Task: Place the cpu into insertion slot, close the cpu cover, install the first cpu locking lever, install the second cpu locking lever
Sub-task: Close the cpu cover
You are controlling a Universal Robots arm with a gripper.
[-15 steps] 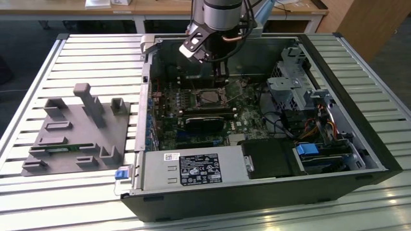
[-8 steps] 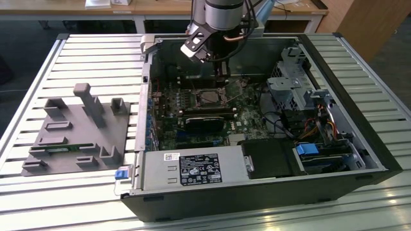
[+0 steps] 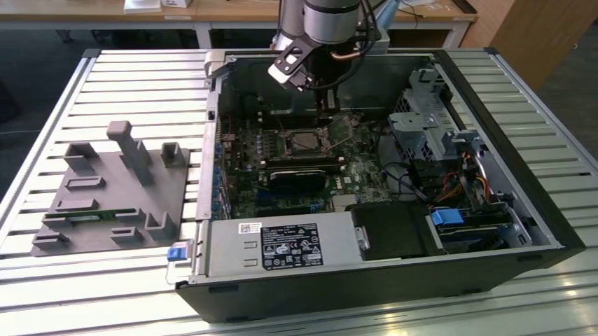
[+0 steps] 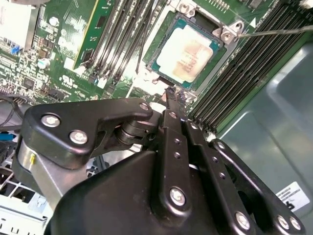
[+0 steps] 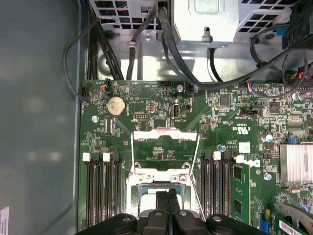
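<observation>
cpu (image 4: 188,53) in insertion slot (image 4: 209,72), cpu cover (image 5: 166,133) open, fingers (image 4: 172,100) together (label (image 4: 292,196) illegible)

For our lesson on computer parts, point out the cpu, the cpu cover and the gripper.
the cpu (image 4: 188,53): second wrist view, middle of its pale metal face.
the cpu cover (image 5: 166,135): first wrist view, one bar of its silvery frame.
the gripper (image 4: 173,93): second wrist view, midway between its fingertips.

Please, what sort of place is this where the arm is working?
Probably a robotics laboratory or test workshop: an open desktop computer case lies on a slatted aluminium table, a grey parts fixture sits beside it, and wooden desks stand behind.
</observation>
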